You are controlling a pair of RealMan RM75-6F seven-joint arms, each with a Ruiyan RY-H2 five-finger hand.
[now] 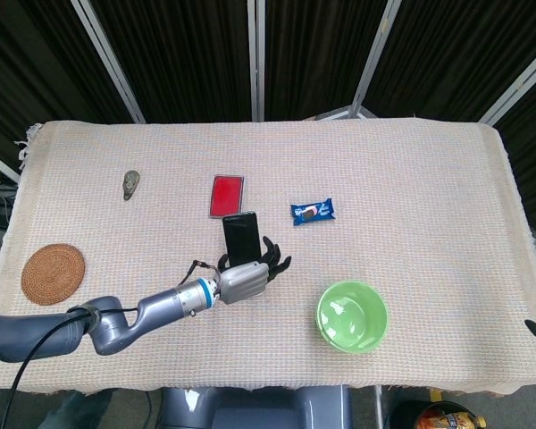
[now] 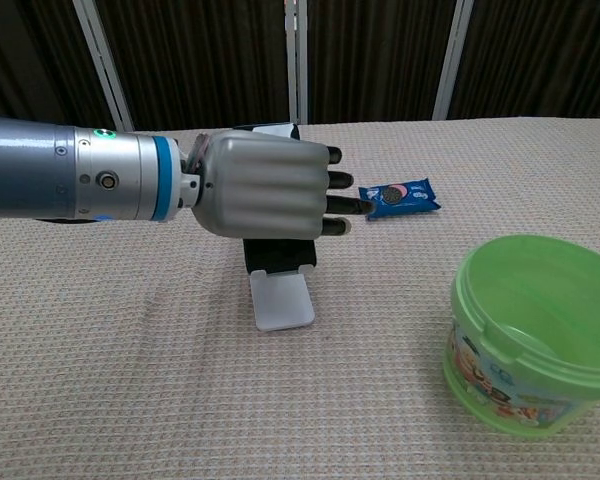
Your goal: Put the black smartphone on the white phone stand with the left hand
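From overhead, the far left of the worktop (image 1: 429,179) carried a round woven coaster (image 1: 53,273), with a small grey-brown object (image 1: 131,184) further back. The left arm reached in from that side, and the left hand (image 1: 244,278) sat just in front of the black smartphone (image 1: 241,238), which stood propped upright on the white phone stand (image 2: 281,299). The overhead camera hid the stand behind the hand; only the chest camera showed its white base plate sticking out below the phone's bottom edge. In that lower view the back of the hand covered most of the phone, and the dark fingers (image 2: 338,203) were stretched out to the right, spread and released, gripping nothing. A red card (image 1: 226,195) lay behind the phone, seen only from above. Further right were a blue snack packet (image 1: 313,212) and then a green bowl (image 1: 352,315), which the chest camera showed to be a deep tub with printed sides. The right hand appeared only as a dark fingertip at the right edge of the overhead view.
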